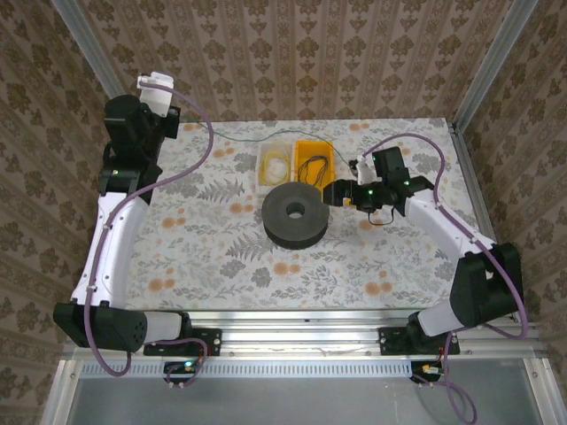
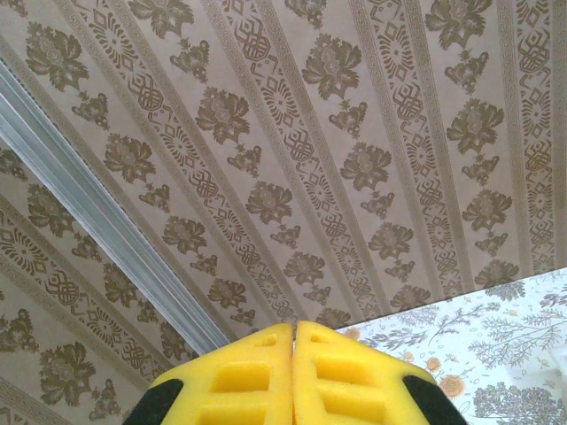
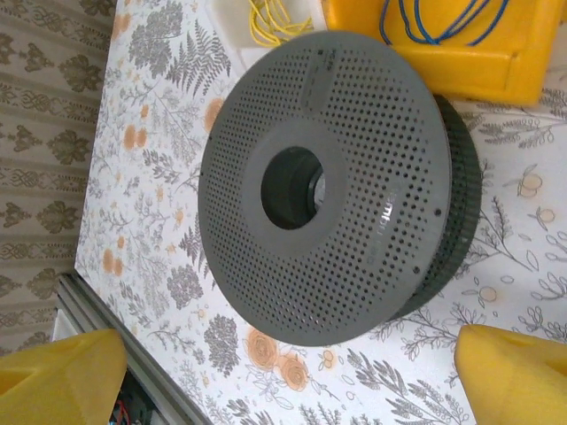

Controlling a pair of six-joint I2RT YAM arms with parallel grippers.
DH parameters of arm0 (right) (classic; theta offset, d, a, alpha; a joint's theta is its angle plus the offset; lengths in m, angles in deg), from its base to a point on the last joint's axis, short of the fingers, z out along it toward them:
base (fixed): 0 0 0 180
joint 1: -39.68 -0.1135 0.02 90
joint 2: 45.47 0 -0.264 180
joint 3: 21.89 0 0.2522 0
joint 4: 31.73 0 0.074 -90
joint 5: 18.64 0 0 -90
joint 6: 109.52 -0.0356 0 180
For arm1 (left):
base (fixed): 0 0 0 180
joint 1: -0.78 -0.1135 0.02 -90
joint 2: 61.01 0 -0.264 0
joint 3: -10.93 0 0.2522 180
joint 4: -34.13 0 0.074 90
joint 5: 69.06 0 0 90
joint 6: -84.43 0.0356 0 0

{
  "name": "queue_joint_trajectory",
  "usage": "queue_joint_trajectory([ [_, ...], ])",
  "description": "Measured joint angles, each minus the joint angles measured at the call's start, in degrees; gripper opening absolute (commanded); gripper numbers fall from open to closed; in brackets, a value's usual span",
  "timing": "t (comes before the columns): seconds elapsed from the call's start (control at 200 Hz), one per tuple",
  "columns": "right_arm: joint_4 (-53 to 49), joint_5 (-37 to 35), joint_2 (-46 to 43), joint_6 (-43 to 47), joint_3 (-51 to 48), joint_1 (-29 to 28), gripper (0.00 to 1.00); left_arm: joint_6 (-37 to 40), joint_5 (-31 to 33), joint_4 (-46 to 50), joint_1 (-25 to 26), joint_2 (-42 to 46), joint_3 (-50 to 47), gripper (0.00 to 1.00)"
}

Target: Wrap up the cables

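Observation:
A dark cable point(image 1: 312, 166) lies coiled in a yellow bin point(image 1: 316, 148), and in the right wrist view this cable point(image 3: 434, 22) looks blue. A pale yellow cable point(image 1: 276, 166) sits in a white tray point(image 1: 263, 159) beside it, and the same yellow cable point(image 3: 270, 18) shows at the top of the right wrist view. My right gripper point(image 1: 335, 193) hovers just right of the black perforated spool point(image 1: 295, 215), open, its yellow fingers point(image 3: 62, 376) wide apart and nothing between them. My left gripper point(image 2: 294, 354) is raised at the back left, shut on nothing, facing the wall.
The spool point(image 3: 332, 177) lies flat mid-table in front of both trays. A thin green wire point(image 1: 252, 138) trails along the table's back edge. Patterned walls and metal posts point(image 1: 84, 49) close in the back and sides. The floral tabletop point(image 1: 195, 239) is bare to the left.

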Motion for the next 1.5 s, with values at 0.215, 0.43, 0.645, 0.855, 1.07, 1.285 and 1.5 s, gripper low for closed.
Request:
queue_joint_trajectory([
  [0.215, 5.6, -2.1, 4.3, -3.2, -6.0, -2.2, 0.89, 0.0, 0.0, -0.2, 0.0, 0.1, -0.4, 0.0],
  [0.43, 11.8, -4.3, 10.2, -6.9, -6.0, -4.1, 0.82, 0.0, -0.3, -0.3, 1.1, 0.2, -1.1, 0.0],
  [0.645, 17.2, -4.1, 12.1, -9.7, -6.0, -4.5, 0.78, 0.0, -0.5, -0.3, 2.7, 0.2, -1.1, 0.0],
  [0.855, 23.2, -2.2, 15.8, -13.0, -6.0, -4.5, 0.7, 0.0, -0.5, -0.3, 2.7, 0.2, -1.1, 0.0],
  [1.07, 29.2, 0.2, 20.2, -16.4, -6.4, -4.5, 0.64, 0.0, -0.7, 0.1, 2.8, 0.2, -1.1, 0.0],
  [1.285, 30.9, 1.1, 20.3, -17.8, -6.5, -4.5, 0.48, 0.0, -0.7, 0.3, 3.1, 0.2, -1.1, 0.0],
  [1.5, 30.9, 1.2, 20.3, -17.9, -6.5, -4.6, 0.69, 0.0, -0.7, 0.5, 3.1, 0.2, -1.1, 0.0],
])
